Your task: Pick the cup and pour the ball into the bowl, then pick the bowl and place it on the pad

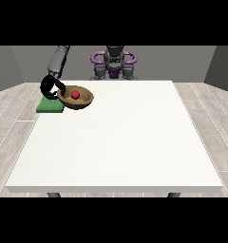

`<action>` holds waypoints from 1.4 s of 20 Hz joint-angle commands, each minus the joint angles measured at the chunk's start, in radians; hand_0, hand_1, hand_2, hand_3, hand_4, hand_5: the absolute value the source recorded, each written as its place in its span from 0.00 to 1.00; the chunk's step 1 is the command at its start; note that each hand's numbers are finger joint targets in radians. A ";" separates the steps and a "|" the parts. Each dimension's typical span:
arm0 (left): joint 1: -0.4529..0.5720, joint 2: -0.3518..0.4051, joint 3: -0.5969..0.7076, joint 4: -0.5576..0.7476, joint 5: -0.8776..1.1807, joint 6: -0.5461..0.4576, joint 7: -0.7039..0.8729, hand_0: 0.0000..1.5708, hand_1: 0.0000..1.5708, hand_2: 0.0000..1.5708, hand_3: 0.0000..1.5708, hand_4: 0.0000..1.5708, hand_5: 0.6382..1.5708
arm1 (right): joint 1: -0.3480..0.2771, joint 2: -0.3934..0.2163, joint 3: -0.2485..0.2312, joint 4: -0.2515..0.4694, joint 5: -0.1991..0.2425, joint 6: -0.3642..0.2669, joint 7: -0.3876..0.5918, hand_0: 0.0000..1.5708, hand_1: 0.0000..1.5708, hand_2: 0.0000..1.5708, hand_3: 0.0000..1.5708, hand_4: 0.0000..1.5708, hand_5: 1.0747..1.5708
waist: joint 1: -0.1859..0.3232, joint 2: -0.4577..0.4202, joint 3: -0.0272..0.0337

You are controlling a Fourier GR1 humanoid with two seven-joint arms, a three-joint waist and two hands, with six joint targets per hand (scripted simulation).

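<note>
A brown bowl (76, 98) sits near the far corner of the big white table (120, 142), at the view's left. Its open side faces up, and it leans a little toward the camera, so you can look inside. It is round, so it has no long way to point. A small red ball (75, 94) lies in the middle of the bowl.

The black hand at the view's left (50, 88) is at the bowl's left rim. Its fingers bend in a curve down to the rim and seem to grip it there. The gray arm goes up from the hand to the top of the view.

A flat green pad (50, 107) lies at the left edge of the table, just under the hand. The bowl's left side is over the pad's right end, and most of the bowl is past the pad, over the white top. I cannot tell if the bowl rests on the pad or is held just above it.

No words or labels can be read on anything.

The rest of the table, toward the camera and to the right, is wide and white, out to its edges.
</note>
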 commanded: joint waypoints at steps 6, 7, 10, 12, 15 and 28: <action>0.079 0.098 0.067 0.132 -0.015 -0.033 -0.098 0.00 0.00 0.00 0.00 0.76 0.97 | -0.052 -0.179 -0.009 -0.050 -0.002 0.125 0.187 1.00 1.00 1.00 0.43 0.68 0.99 | -0.120 -0.019 0.0043; 0.061 0.054 0.027 0.080 0.000 -0.022 -0.050 0.00 0.00 0.00 0.00 0.77 0.97 | -0.110 -0.233 -0.024 -0.011 0.001 0.127 0.262 1.00 1.00 1.00 0.43 0.68 0.99 | -0.069 -0.037 0.0048; 0.109 0.066 0.057 0.115 -0.001 -0.028 -0.137 0.00 0.00 0.00 0.00 0.77 0.97 | -0.043 -0.217 -0.042 -0.028 -0.018 0.175 0.156 1.00 1.00 1.00 0.43 0.68 0.99 | -0.109 -0.010 0.0050; 0.098 0.149 0.106 0.211 0.000 -0.065 -0.191 0.00 0.00 0.00 0.00 0.77 0.97 | -0.099 -0.264 -0.048 -0.074 -0.030 0.201 0.212 1.00 1.00 1.00 0.43 0.68 0.99 | -0.141 0.041 0.0040; 0.106 0.127 0.062 0.171 -0.001 -0.052 -0.167 0.00 0.00 0.00 0.00 0.77 0.98 | -0.073 -0.266 -0.055 -0.026 -0.010 0.201 0.179 1.00 1.00 1.00 0.34 0.70 0.99 | -0.111 0.032 0.0050; 0.095 0.139 0.040 0.165 0.010 -0.052 -0.219 0.00 0.00 0.00 0.00 0.77 0.99 | -0.092 -0.122 -0.100 0.058 -0.058 0.135 0.077 1.00 1.00 1.00 0.35 0.65 1.00 | -0.078 0.099 0.0056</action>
